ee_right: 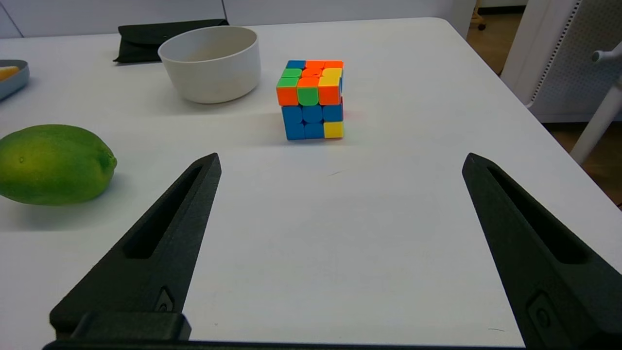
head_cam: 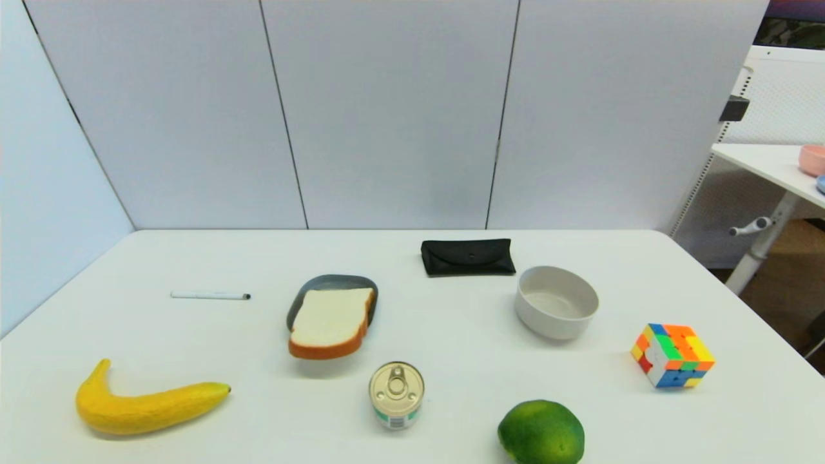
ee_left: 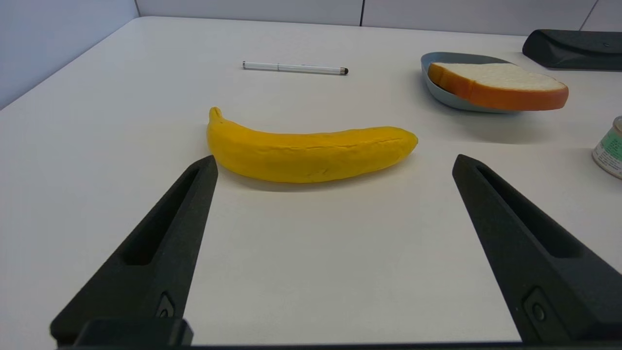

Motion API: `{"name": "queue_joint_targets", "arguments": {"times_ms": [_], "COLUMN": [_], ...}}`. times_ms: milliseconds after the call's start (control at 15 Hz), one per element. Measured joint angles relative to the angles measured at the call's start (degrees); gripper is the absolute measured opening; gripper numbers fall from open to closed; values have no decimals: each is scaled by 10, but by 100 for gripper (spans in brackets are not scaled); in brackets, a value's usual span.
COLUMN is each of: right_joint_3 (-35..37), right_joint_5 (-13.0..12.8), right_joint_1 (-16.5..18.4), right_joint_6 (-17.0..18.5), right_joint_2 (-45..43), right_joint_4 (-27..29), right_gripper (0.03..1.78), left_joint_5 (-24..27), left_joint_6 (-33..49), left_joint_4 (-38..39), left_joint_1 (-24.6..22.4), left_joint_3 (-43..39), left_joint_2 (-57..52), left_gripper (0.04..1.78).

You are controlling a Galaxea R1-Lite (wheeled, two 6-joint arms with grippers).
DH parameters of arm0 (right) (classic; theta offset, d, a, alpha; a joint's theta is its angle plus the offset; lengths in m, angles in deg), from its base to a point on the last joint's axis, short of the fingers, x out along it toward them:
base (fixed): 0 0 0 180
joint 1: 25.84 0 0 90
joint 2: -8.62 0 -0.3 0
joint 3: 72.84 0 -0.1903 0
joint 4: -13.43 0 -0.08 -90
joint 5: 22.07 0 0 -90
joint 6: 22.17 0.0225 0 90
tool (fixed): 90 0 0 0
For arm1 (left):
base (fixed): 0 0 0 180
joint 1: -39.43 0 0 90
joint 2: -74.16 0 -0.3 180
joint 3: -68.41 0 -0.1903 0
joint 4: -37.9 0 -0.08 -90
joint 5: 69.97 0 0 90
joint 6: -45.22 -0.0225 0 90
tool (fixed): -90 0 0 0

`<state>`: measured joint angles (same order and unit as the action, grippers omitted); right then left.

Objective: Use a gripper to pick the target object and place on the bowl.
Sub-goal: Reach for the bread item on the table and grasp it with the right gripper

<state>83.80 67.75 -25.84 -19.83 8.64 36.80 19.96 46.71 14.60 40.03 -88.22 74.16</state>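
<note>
The toast slice, soft white face with orange-brown crust, lies tilted on a smooth grey rounded plate, well left of the round off-white straight-sided bowl. My left gripper and right gripper both hover spread wide, holding nothing

A lab or test room is suggested: a plain white table is enclosed by pale partition panels behind it, unrelated sample items are spread across it, and a second white adjustable desk is seen to its right.
</note>
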Motion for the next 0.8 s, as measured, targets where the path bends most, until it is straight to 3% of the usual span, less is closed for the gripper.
{"name": "queue_joint_targets", "arguments": {"times_ms": [800], "right_joint_3": [0], "right_joint_5": [0], "right_joint_1": [0], "right_joint_6": [-1], "right_joint_2": [0], "right_joint_4": [0], "right_gripper": [172], "left_joint_5": [0], "left_joint_6": [0], "left_joint_4": [0], "left_joint_1": [0], "left_joint_3": [0], "left_joint_2": [0], "left_gripper": [171]}}
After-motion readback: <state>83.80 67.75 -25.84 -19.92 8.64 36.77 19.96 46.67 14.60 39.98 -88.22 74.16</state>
